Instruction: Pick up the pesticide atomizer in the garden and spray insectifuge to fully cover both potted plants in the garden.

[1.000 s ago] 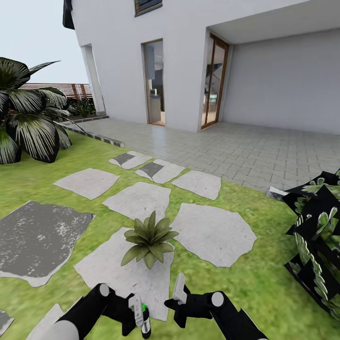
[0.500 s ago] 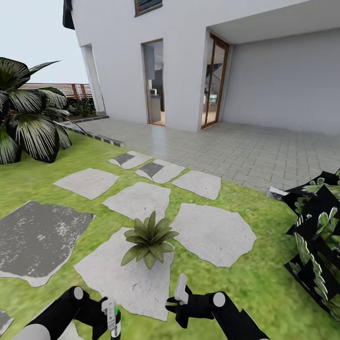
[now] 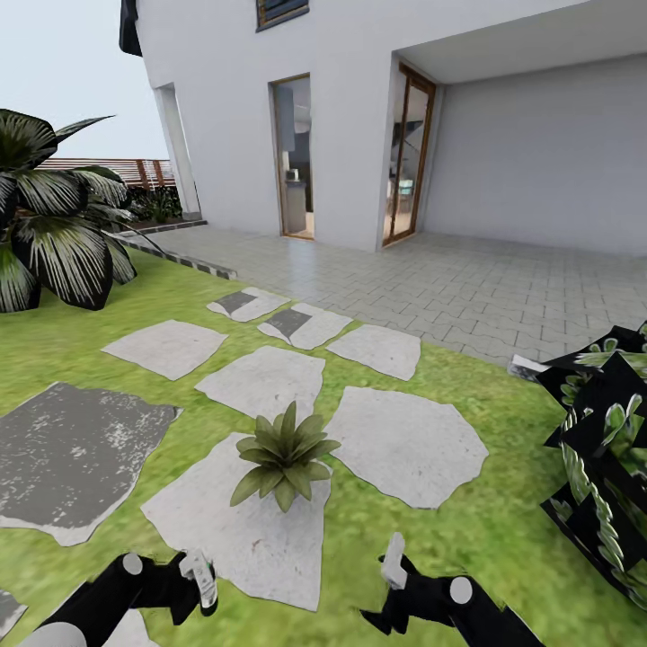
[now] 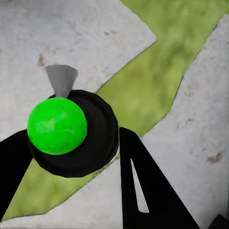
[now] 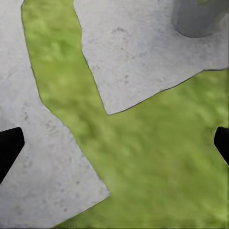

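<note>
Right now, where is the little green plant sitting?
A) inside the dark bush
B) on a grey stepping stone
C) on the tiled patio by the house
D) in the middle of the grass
B: in the head view the potted plant rests on a grey stepping stone, with lawn around the stone's edges.

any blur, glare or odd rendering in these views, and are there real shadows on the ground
Head view: sharp, flat even light, no glare; the potted plant casts hardly any shadow on its stepping stone, and the bush at the right renders as black angular shards. Left wrist view: the atomizer looks crisp, the grass soft. Right wrist view: grass and stone textures are smeared, fingertips are flat black.
</note>
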Motion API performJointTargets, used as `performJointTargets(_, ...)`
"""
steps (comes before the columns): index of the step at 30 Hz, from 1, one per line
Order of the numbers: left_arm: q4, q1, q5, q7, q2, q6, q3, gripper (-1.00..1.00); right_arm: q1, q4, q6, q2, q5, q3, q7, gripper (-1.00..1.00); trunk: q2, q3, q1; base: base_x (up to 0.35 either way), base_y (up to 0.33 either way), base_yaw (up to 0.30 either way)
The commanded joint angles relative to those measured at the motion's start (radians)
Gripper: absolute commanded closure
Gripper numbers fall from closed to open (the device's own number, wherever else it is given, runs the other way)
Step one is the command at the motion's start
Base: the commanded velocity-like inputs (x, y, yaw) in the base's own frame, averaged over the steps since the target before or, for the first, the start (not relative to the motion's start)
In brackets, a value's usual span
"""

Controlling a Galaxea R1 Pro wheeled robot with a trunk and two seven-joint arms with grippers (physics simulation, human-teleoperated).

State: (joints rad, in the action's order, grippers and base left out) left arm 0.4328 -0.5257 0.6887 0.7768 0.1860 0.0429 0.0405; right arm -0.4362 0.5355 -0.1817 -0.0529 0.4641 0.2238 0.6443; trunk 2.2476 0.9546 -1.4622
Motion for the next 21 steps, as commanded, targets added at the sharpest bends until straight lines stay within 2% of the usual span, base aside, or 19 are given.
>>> performJointTargets(1, -0.016, 0.0, 0.007, -0.01, -0.003, 0.005, 0.023, 1.0, 0.0, -0.048, -0.012, -0.007, 0.009, -0.011, -0.054, -1.0, 0.0, 0.001, 0.0, 0.0, 0.0, 0.0)
performJointTargets(3, -0.042, 0.0, 0.006, -0.042, -0.014, 0.003, 0.045, 1.0, 0.0, -0.144, -0.047, -0.013, 0.008, -0.044, -0.155, -1.0, 0.0, 0.001, 0.0, 0.0, 0.0, 0.0)
performJointTargets(6, -0.07, 0.0, 0.005, -0.12, -0.045, -0.036, 0.056, 1.0, 0.001, -0.278, -0.154, -0.016, 0.008, -0.092, -0.323, -1.0, 0.0, 0.001, 0.0, 0.0, 0.0, 0.0)
performJointTargets(7, -0.072, 0.0, 0.004, -0.131, -0.051, -0.047, 0.057, 1.0, 0.002, -0.295, -0.165, -0.016, 0.008, -0.096, -0.35, -1.0, 0.0, 0.001, 0.0, 0.0, 0.0, 0.0)
performJointTargets(11, -0.073, -0.002, -0.001, -0.206, -0.094, -0.16, 0.061, 1.0, 0.003, -0.399, -0.207, -0.009, 0.003, -0.11, -0.586, -1.0, 0.0, 0.001, 0.0, 0.0, 0.0, 0.0)
performJointTargets(13, -0.068, -0.003, -0.024, -0.222, -0.113, -0.221, 0.06, 1.0, 0.004, -0.419, -0.212, -0.002, -0.016, -0.112, -0.698, -1.0, 0.0, 0.001, 0.0, 0.0, 0.0, 0.0)
performJointTargets(14, -0.065, -0.007, -0.068, -0.229, -0.129, -0.275, 0.058, 1.0, 0.006, -0.429, -0.214, 0.007, -0.078, -0.113, -0.759, -1.0, 0.0, 0.001, 0.0, 0.0, 0.0, 0.0)
performJointTargets(16, -0.064, -0.012, -0.116, -0.231, -0.134, -0.318, 0.056, 1.0, 0.007, -0.433, -0.215, 0.012, -0.165, -0.113, -0.783, -1.0, 0.0, 0.001, 0.0, 0.0, 0.0, 0.0)
performJointTargets(17, -0.064, -0.012, -0.128, -0.231, -0.133, -0.328, 0.056, 1.0, 0.007, -0.434, -0.216, 0.013, -0.186, -0.113, -0.787, -1.0, 0.0, 0.001, 0.0, 0.0, 0.0, 0.0)
performJointTargets(18, -0.063, -0.014, -0.159, -0.233, -0.132, -0.357, 0.055, 1.0, 0.007, -0.434, -0.216, 0.014, -0.24, -0.112, -0.794, -1.0, 0.0, 0.001, 0.0, 0.0, 0.0, 0.0)
performJointTargets(20, -0.062, -0.017, -0.182, -0.233, -0.13, -0.39, 0.055, 1.0, 0.008, -0.433, -0.217, 0.015, -0.272, -0.111, -0.797, -1.0, 0.0, 0.001, 0.0, 0.0, 0.0, 0.0)
performJointTargets(21, -0.053, -0.026, -0.196, -0.233, -0.132, -0.428, 0.054, 1.0, 0.007, -0.431, -0.217, 0.016, -0.289, -0.111, -0.8, -1.0, 0.0, 0.001, 0.0, 0.0, 0.0, 0.0)
